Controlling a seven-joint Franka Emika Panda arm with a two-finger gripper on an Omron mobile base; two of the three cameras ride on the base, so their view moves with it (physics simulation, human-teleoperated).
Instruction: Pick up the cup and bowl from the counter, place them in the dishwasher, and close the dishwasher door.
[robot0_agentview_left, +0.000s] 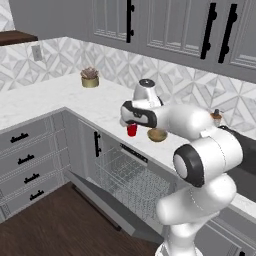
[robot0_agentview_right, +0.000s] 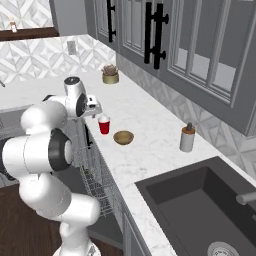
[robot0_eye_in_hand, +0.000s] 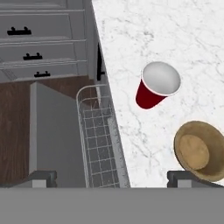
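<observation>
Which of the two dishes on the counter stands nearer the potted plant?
The red cup. It stands on the plant's side of the tan bowl, which lies nearer the sink and soap bottle.

Red cup (robot0_eye_in_hand: 156, 87) upright nr bowl (robot0_eye_in_hand: 197, 151) on counter (robot0_eye_in_hand: 175, 35), wire rack (robot0_eye_in_hand: 98, 140) alongside.

Both base views flank the arm, sharing the counter (robot0_agentview_left: 60, 97); the hand view looks straight down, close.

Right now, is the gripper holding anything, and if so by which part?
Nothing is held. The gripper is open above the counter edge, with the cup and the bowl still standing free on it.
</observation>
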